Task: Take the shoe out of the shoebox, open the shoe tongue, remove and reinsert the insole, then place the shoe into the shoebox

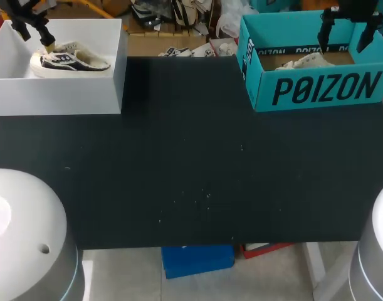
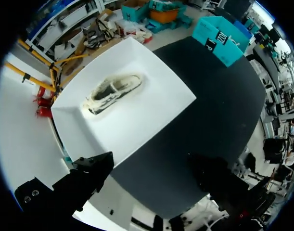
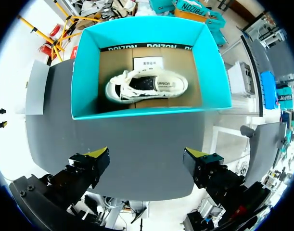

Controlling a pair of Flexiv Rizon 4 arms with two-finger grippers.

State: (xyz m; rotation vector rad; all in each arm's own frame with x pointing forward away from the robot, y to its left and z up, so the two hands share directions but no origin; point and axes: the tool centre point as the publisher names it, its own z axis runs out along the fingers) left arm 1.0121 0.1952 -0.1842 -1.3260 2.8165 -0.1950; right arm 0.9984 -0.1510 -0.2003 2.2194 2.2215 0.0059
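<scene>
Hovers at the take-out step, left end effector (image 1: 34,36) apart above the dark-trimmed sneaker (image 1: 69,61) in its white box (image 1: 59,94), right end effector (image 3: 146,155) apart above the white sneaker (image 3: 147,86) in the teal shoebox (image 3: 137,112); likely needs lowering and clamping.

Black fingers (image 3: 86,168) with yellow tips, small screws (image 3: 22,193), rounded grey-white arm housings (image 1: 22,219)

Far left, a white box (image 1: 59,100) holds a cream shoe (image 1: 69,61) patterned black. Far right, a teal shoebox (image 1: 323,94), black-lettered and brown-floored, holds an off-white shoe (image 1: 307,61). Black worktop (image 1: 191,175).
</scene>
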